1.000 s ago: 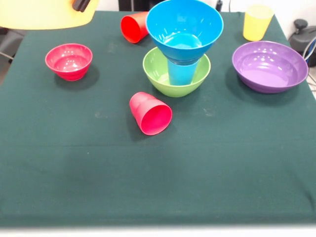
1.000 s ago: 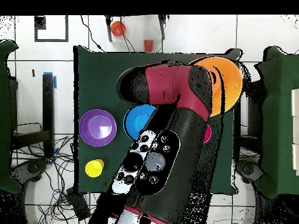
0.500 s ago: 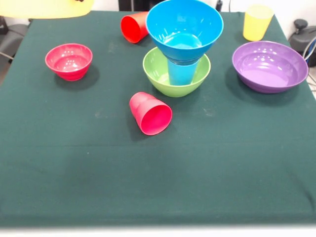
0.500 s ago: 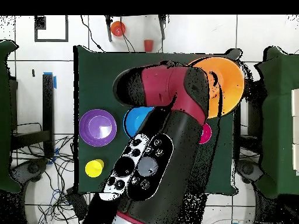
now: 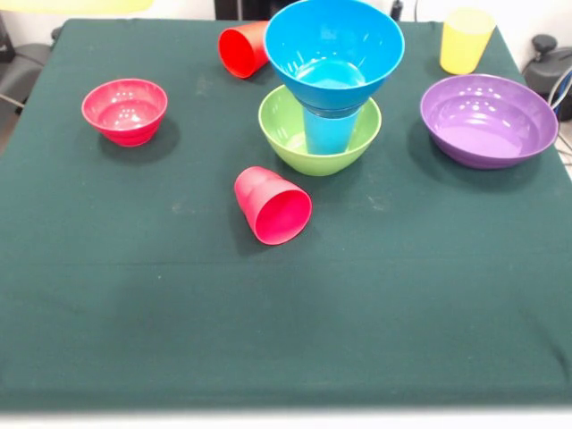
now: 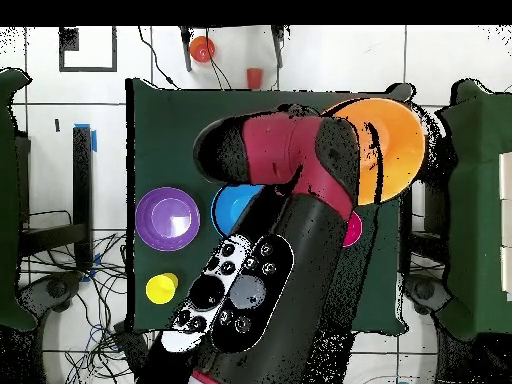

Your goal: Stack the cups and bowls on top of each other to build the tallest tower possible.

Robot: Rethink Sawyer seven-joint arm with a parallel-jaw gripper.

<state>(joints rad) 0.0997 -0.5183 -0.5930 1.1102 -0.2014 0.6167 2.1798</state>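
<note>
The huge orange-yellow bowl (image 6: 392,150) hangs in the air at the end of my red arm (image 6: 300,150). In the front view only a sliver of it (image 5: 71,4) shows at the top left edge. My gripper is hidden under the wrist and the bowl. The tower stands mid-table: a green bowl (image 5: 319,138), a light blue cup (image 5: 328,132) upright in it, and a blue bowl (image 5: 333,45) on the cup. One red cup (image 5: 273,206) lies on its side in front of the tower, another (image 5: 243,48) lies behind it. The yellow cup (image 5: 466,40), purple bowl (image 5: 488,119) and small red bowl (image 5: 124,110) stand apart.
A dark green cloth (image 5: 268,313) covers the table. A black object (image 5: 547,58) sits just off the table's right side. From overhead, a small orange thing (image 6: 202,48) and a small red thing (image 6: 254,76) lie beyond the table's far edge.
The orange-yellow bowl has gone up and almost left the front view. The black fingers seen on its rim a second ago no longer show.
</note>
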